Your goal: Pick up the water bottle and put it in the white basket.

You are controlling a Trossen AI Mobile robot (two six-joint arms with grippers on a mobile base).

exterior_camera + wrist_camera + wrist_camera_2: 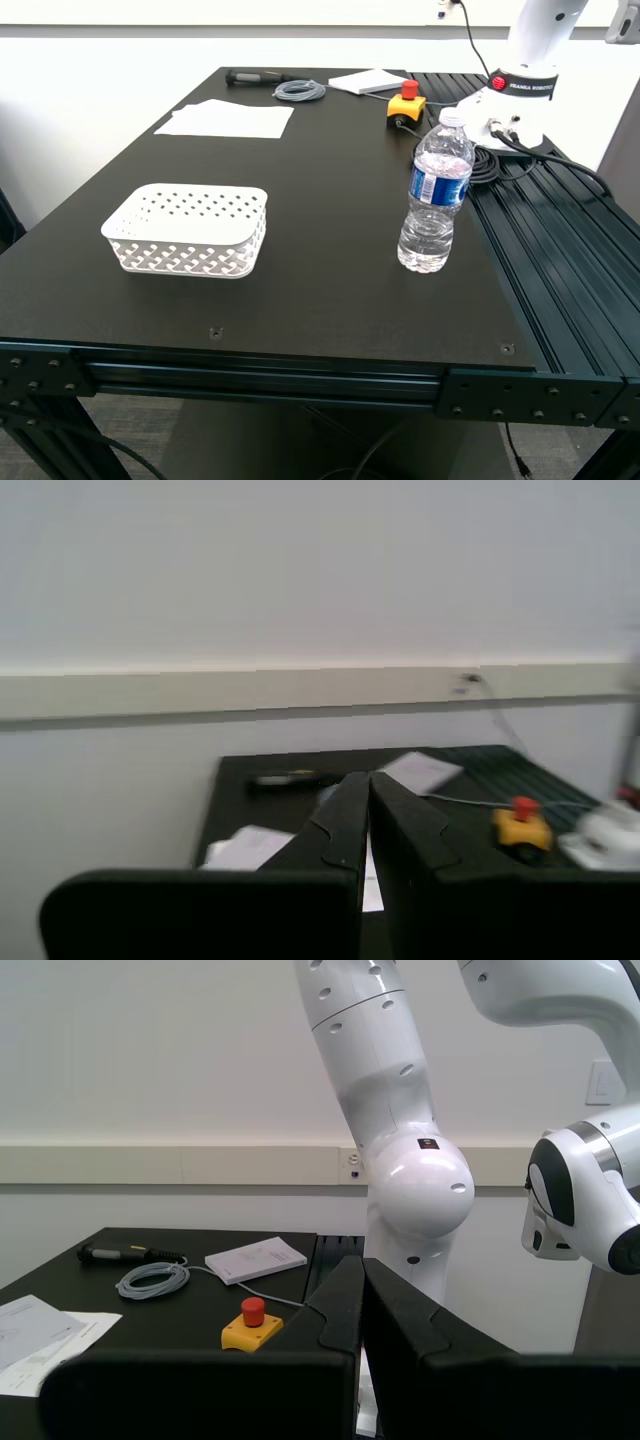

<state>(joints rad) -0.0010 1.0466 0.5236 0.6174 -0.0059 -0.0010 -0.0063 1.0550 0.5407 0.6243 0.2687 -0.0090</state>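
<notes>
Black table (330, 270), aluminium-framed, with grooved dark rails along the exterior view's right side.

White paper sheets (226, 119), laid flat at the far end towards the exterior view's left.

Black handled tool (250, 77), lying at the far edge; coiled grey cable (299, 91) just beside it.

White booklet (367, 81), flat, near the far edge.

Yellow box with red emergency-stop button (405, 105), near the booklet.

White robot arm (525, 70), mounted on the rails; black cables are coiled at its base.
</notes>
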